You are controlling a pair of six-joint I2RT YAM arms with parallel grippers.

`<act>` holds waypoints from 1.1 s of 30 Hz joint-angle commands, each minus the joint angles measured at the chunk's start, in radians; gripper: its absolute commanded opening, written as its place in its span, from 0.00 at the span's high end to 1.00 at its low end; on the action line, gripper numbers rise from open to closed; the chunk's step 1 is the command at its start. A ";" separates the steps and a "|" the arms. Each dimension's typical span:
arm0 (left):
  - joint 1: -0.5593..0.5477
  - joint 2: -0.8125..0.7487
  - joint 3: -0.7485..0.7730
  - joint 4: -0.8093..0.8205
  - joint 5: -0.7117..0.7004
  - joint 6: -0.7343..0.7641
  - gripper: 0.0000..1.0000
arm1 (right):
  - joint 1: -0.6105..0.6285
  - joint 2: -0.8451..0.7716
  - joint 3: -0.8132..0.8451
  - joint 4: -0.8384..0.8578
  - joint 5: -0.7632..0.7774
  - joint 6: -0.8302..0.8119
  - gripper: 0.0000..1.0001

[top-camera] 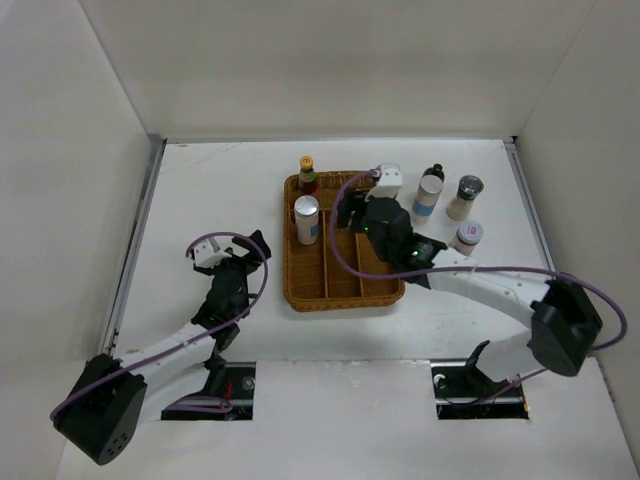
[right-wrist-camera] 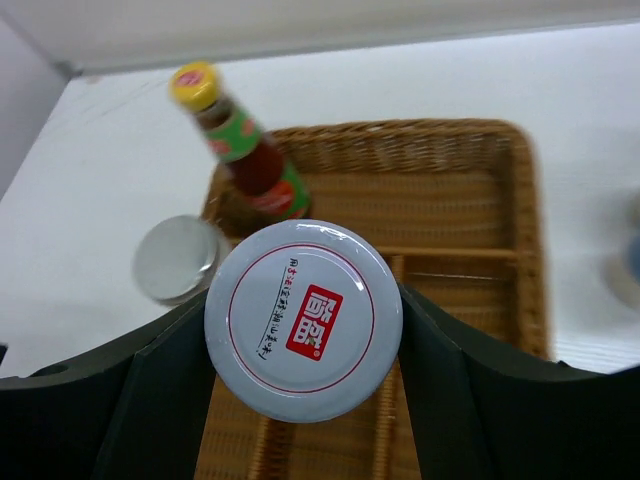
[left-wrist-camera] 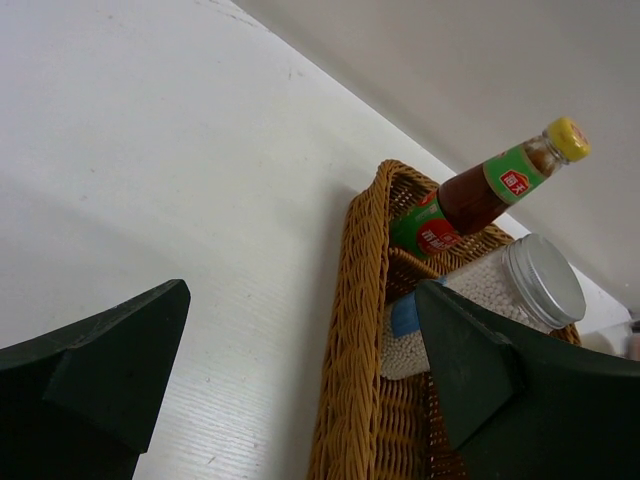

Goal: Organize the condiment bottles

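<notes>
Right gripper clamps a jar, its axis pointing lid-first back toward the wrist: white lid, red logo. Left gripper gapes, empty.

In the top view the right hand is covering whatever it is gripping. The labels on the bottles standing right of the wicker tray are showing too small to read.

In the right wrist view the white-lidded jar is hiding its body under its own lid. Both fingers are running off the bottom edge, and the right edge is cutting a pale blurred thing.

In the left wrist view the left hand is masking the lower part of the silver-lidded cylinder with one finger, and the bottom edge is cutting the tray.
</notes>
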 commanded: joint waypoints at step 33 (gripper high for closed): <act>0.011 -0.013 -0.003 0.046 0.073 -0.011 0.00 | -0.008 0.357 0.107 0.238 0.024 0.002 0.16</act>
